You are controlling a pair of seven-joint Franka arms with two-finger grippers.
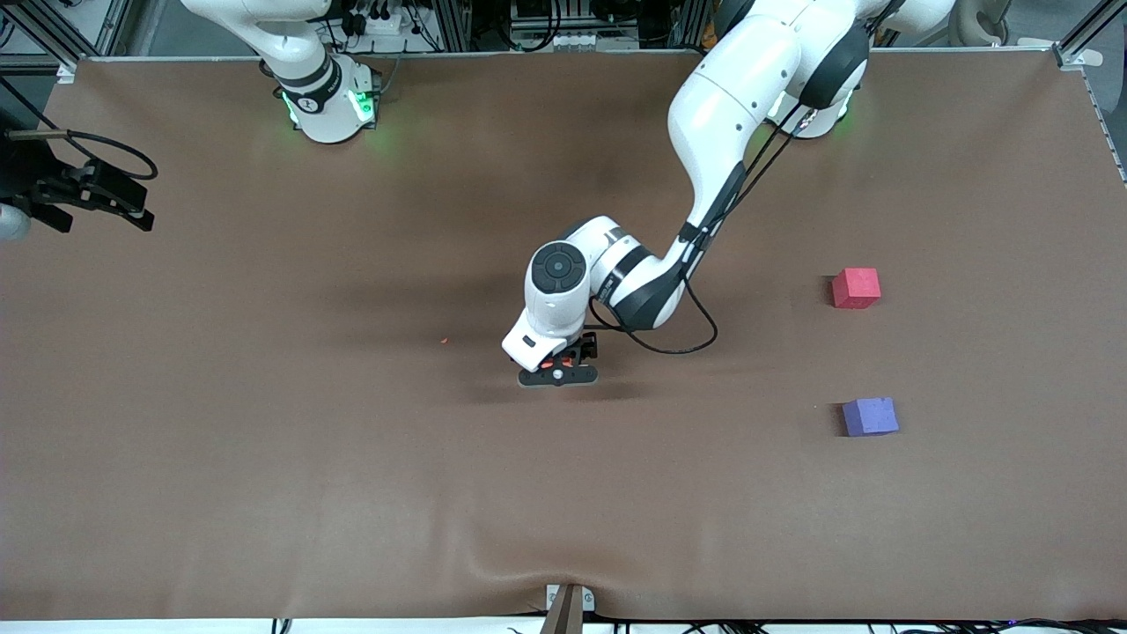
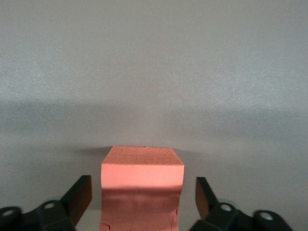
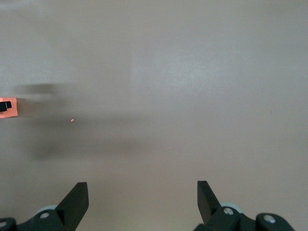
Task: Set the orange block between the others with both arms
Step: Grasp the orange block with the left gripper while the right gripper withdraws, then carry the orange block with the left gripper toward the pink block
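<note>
Between the left gripper's (image 2: 142, 199) open fingers (image 2: 79, 195) (black, wedge-shaped): matte orange block (image 2: 142, 172).

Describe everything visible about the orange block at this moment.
The orange block is a small matte cube that looks like foam, with a finely pitted top face and a few faint scuffs low on its front face. It sits flat on the brown table near the middle, toward the right arm's end from the red and purple cubes. The left pincer is lowered around it, one finger on each side, with a gap showing on both sides, so nothing grips it yet.
</note>
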